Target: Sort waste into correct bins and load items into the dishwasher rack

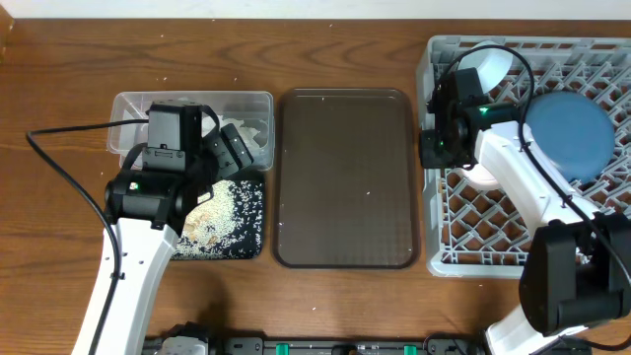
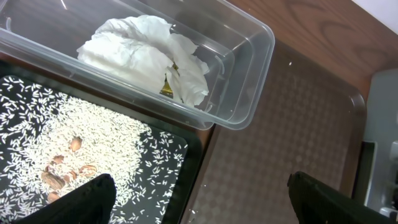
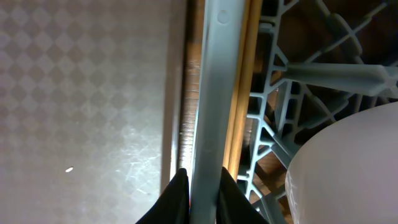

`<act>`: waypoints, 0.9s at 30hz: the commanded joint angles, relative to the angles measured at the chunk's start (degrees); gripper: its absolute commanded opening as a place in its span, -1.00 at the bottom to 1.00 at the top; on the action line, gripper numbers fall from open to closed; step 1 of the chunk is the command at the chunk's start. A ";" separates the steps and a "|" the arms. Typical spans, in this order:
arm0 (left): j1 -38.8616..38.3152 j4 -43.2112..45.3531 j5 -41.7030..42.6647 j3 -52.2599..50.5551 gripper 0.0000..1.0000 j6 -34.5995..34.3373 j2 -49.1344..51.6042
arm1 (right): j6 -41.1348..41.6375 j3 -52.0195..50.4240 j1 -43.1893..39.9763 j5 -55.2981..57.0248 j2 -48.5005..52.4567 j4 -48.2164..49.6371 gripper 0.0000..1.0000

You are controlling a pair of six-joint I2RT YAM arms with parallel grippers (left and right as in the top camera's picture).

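Overhead view, biggest thing first: one dishwasher rack (image 1: 449, 251) fills the right side, and the right gripper (image 3: 204, 198) sits at its left rim. The right wrist cam shows the jaws nearly together with the grey rim wall sandwiched between them. Both fingertips (image 3: 174, 205) look pressed against it, so it's clamped on the rim with nothing else in the grip. The left gripper (image 2: 214, 200) is the opposite: jaws spread wide, holding nothing. It hangs over the spot where the black tray (image 2: 177, 180), the clear tub (image 2: 249, 74) and the brown serving tray (image 2: 292, 124) come close together.

Counts, big to small:
- one rack
- one brown serving tray mid-table, just beside the rack
- one deep-blue bowl (image 1: 569, 138) in the rack's right half
- one clear tub at the far left
- one black tray right up against the tub's near side

There's also one white dish (image 1: 490, 61) in the rack's far left corner and a second white dish (image 1: 471, 179) half hidden under the right arm — can't tell bowl from cup on either.

Smaller stuff: one wad of tissue paper (image 2: 140, 53) lies in the tub, with one bit of yellow wrapper (image 2: 168, 89) poking out from under it. One spread of rice (image 2: 93, 143) covers the black tray, with a few brown bits (image 2: 62, 171) mixed in.
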 commanded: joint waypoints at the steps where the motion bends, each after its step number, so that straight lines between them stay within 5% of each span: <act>1: 0.20 -0.02 -1.09 1.22 0.83 0.13 -0.42 | 0.37 -0.04 2.95 -5.81 0.35 0.52 -0.76; 10: 0.20 -0.02 -1.09 1.22 0.83 0.13 -0.42 | 0.35 -0.04 3.50 -3.80 0.35 -0.02 -0.70; 16: 0.20 -0.02 -1.09 1.22 0.82 0.13 -0.42 | -3.67 0.87 3.04 -1.36 0.33 1.01 -0.18; 24: 0.20 -0.20 -1.09 1.22 0.83 0.13 -0.42 | -3.87 12.39 3.13 -2.93 -0.42 -5.33 0.11; 27: 0.20 -0.26 -1.09 1.22 0.82 0.15 -0.42 | -3.87 16.74 4.00 -7.56 -0.42 -7.85 0.98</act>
